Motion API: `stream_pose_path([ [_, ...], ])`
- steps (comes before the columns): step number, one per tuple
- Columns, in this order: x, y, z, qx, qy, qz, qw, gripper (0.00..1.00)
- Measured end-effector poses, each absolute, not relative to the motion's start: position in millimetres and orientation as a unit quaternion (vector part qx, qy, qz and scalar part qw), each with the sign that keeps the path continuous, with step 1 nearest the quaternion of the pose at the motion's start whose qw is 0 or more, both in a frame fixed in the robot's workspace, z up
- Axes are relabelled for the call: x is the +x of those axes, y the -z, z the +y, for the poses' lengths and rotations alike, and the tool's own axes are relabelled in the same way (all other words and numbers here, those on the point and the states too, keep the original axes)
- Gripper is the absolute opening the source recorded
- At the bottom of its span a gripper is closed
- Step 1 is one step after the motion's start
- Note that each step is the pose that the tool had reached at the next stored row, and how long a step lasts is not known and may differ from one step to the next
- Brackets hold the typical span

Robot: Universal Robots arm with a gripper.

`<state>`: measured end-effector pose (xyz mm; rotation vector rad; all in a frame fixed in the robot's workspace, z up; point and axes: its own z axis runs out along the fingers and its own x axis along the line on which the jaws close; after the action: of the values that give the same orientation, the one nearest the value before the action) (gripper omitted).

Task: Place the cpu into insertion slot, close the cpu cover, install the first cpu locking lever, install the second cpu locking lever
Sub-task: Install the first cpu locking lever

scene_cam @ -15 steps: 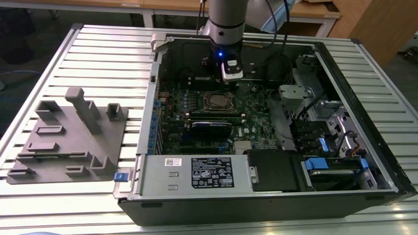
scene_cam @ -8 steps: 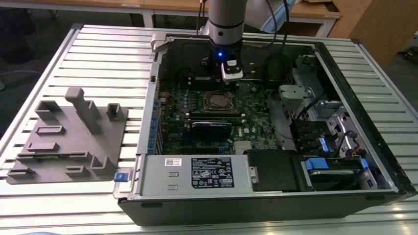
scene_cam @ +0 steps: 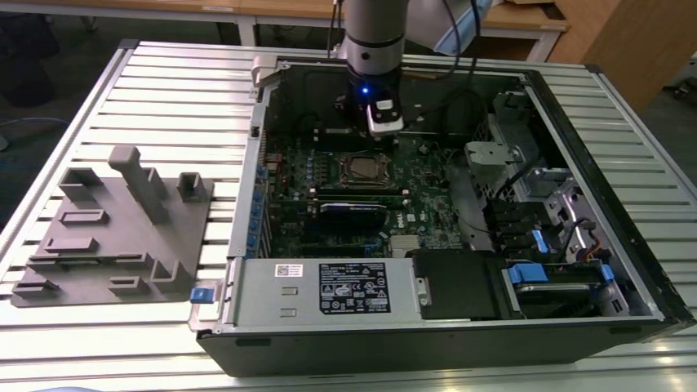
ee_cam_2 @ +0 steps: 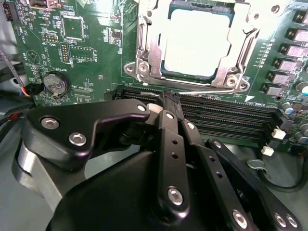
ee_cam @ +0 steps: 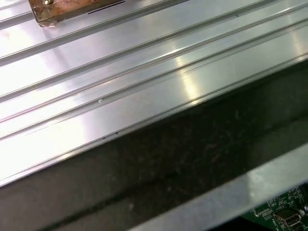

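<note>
Ribbed aluminium table [scene_cam: 163, 82] bears an open black computer case [scene_cam: 436, 351]; black gripper [ee_cam_2: 172, 98] fingers together; silvery square cpu cover [ee_cam_2: 147, 43] partly cropped.

Your claw [ee_cam_2: 169, 98] shows matt black with silver screw heads against a green circuit board [ee_cam_2: 86, 57] speckled with silver solder points. The cpu [ee_cam_2: 195, 41] presents a pale silver-grey face, and the cpu cover [ee_cam_2: 144, 53] gleams bright silver. In the exterior view you see a black case [scene_cam: 436, 353], a tabletop [scene_cam: 163, 73] of silver ribbed slats, a dull grey fixture block [scene_cam: 120, 229], blue clips [scene_cam: 527, 273] and a grey box [scene_cam: 273, 298] bearing a black label [scene_cam: 354, 287] with white print.
</note>
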<state>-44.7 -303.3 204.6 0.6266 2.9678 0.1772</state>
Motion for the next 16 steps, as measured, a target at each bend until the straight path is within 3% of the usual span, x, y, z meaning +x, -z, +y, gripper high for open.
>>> stream_pose_path([
  [16,-47.6,-200.7,-299.7,0.21,-0.05,0.975,0.059,0.11],
])
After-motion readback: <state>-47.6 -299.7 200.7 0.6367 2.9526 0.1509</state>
